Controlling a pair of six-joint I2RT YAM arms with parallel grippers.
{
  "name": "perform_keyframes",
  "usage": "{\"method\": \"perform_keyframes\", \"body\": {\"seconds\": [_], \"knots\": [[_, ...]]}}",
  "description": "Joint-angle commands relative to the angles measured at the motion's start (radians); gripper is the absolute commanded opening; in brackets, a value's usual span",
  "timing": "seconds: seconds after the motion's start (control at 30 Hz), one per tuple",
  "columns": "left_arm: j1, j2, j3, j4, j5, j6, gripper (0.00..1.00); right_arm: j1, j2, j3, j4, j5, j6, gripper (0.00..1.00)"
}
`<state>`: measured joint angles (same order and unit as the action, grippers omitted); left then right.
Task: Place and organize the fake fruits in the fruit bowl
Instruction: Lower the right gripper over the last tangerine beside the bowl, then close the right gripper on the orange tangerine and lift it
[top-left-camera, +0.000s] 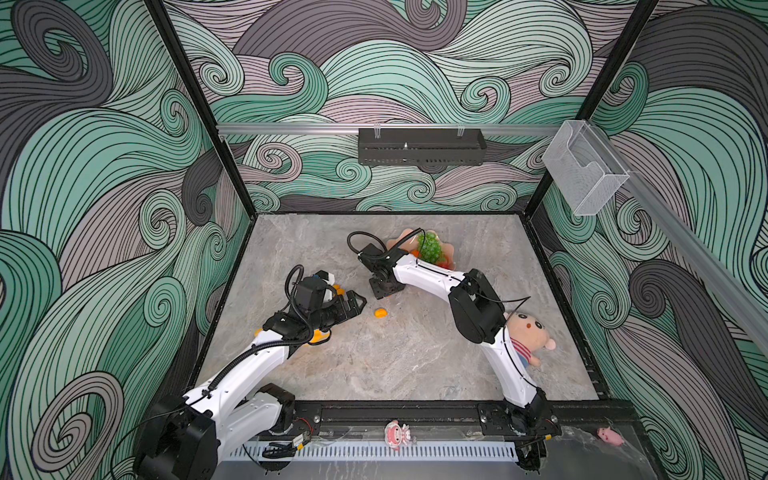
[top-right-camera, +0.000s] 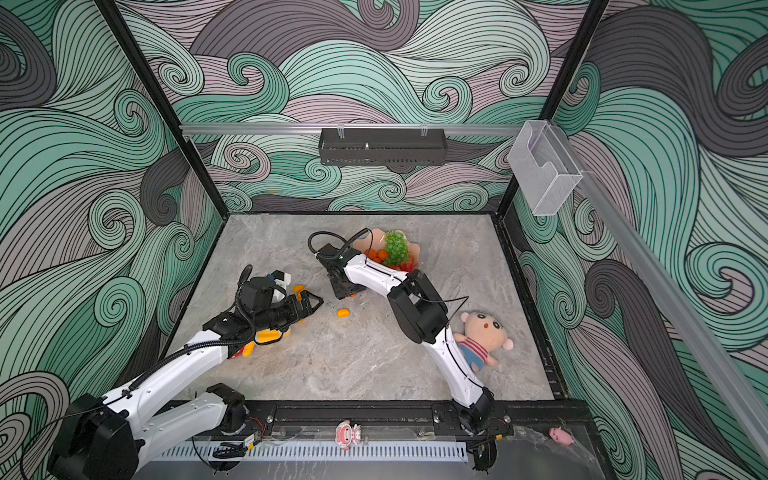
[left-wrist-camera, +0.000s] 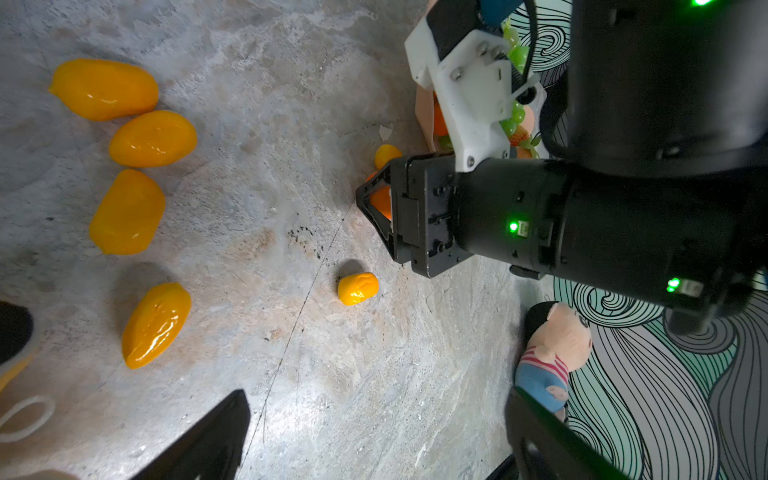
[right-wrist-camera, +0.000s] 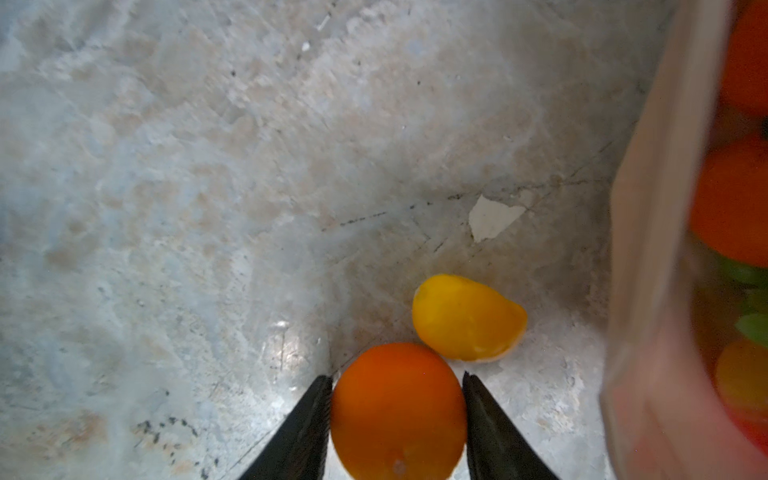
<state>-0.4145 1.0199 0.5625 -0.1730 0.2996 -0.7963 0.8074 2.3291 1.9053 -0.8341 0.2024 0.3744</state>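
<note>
where the right gripper (right-wrist-camera: 397, 378) reaches down to the table (right-wrist-camera: 208, 187), its fingers (right-wrist-camera: 307, 419) sit against both sides of a tangerine (right-wrist-camera: 397, 411), clasping it as it rests on the stone. just past the fingertips a kumquat (right-wrist-camera: 467, 318) lies right against that fruit. close beside the fingers rises the wall of the fruit bowl (right-wrist-camera: 648, 249), holding other tangerines (right-wrist-camera: 735, 203), strawberries (top-right-camera: 409, 265) and the grape bunch (top-left-camera: 430, 247). the left gripper (left-wrist-camera: 378, 392) hangs low, fingers spread wide with nothing between them. ahead of them lies a lone kumquat (left-wrist-camera: 358, 288); off to one side, well apart, are four yellow-orange fruits (left-wrist-camera: 153, 138). farther out lies a plush doll (top-left-camera: 530, 332).
</note>
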Motion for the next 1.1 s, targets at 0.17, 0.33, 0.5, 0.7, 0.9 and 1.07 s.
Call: {"method": "perform_keyframes", "body": {"seconds": [0.17, 0.33, 0.5, 0.7, 0.9, 1.07], "knots": [[0.006, 0.003, 0.045, -0.026, 0.009, 0.017, 0.99, -0.005, -0.020, -0.009, -0.017, -0.007, 0.021, 0.47], [0.006, 0.012, 0.050, -0.030, 0.016, 0.020, 0.99, -0.005, -0.075, -0.038, -0.016, -0.009, 0.034, 0.46], [0.006, 0.016, 0.066, -0.048, 0.019, 0.029, 0.99, -0.005, -0.149, -0.093, 0.009, -0.036, 0.053, 0.45], [0.006, 0.023, 0.089, -0.062, 0.037, 0.054, 0.98, -0.005, -0.253, -0.187, 0.041, -0.066, 0.082, 0.44], [0.006, 0.059, 0.127, -0.051, 0.042, 0.066, 0.98, -0.012, -0.354, -0.250, 0.046, -0.045, 0.105, 0.44], [0.006, 0.133, 0.186, -0.034, 0.062, 0.084, 0.99, -0.037, -0.412, -0.270, 0.046, -0.056, 0.106, 0.44]]}}
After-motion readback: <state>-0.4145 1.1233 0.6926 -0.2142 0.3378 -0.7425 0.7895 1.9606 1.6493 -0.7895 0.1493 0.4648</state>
